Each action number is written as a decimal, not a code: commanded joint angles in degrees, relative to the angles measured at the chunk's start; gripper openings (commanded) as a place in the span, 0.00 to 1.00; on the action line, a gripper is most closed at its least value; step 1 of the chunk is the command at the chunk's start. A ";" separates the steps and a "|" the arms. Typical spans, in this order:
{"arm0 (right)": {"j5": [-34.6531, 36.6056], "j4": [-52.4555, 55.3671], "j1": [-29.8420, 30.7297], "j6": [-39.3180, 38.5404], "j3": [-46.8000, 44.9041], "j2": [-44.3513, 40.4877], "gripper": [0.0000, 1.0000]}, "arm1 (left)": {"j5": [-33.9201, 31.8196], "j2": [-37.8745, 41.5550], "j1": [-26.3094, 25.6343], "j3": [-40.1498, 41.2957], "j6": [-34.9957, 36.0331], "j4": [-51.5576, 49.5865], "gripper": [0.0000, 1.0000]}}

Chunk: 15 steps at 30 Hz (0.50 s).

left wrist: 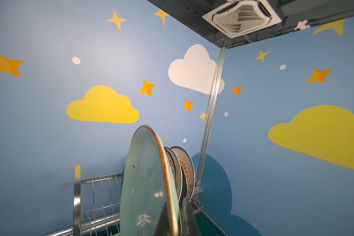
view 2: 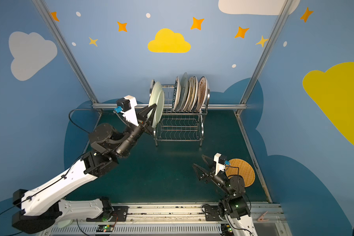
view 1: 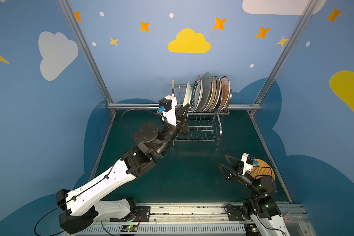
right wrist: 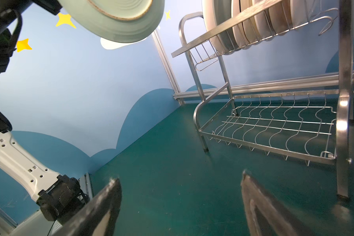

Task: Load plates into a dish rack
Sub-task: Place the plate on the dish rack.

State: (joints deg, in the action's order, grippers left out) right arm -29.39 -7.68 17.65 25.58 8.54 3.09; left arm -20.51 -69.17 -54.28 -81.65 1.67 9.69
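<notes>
The table (view 1: 192,173) carries the dish rack (view 1: 198,130) at its back edge. A row of plates (view 1: 211,92) stands on edge at one end of the upper shelf, leaving slots free at the other. The left hand (view 2: 151,114), clamped on the rim of a pale green plate (view 2: 156,104), holds it upright by those slots, likely to slide it between the wires; I cannot tell whether it touches them. An orange woven plate (view 2: 243,171) lies flat beside the right hand (view 2: 198,160), which is wide open and empty.

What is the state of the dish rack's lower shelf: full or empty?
Empty. The lower shelf shows only bare wavy wires; the racked plates stand above it.
</notes>
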 commanded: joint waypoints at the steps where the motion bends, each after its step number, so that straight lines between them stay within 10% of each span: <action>1: 1.32 0.30 0.48 -1.68 -0.54 -0.57 0.89 | 4.17 -2.10 2.90 -6.32 -3.02 4.34 0.04; 15: 1.50 -0.62 1.78 -2.33 -0.54 2.53 0.90 | 11.45 -19.97 13.36 -22.95 -11.66 4.76 0.04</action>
State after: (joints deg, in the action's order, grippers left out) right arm -28.27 -7.57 18.98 24.12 8.23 5.50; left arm -11.55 -88.62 -41.82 -99.81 -8.10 7.27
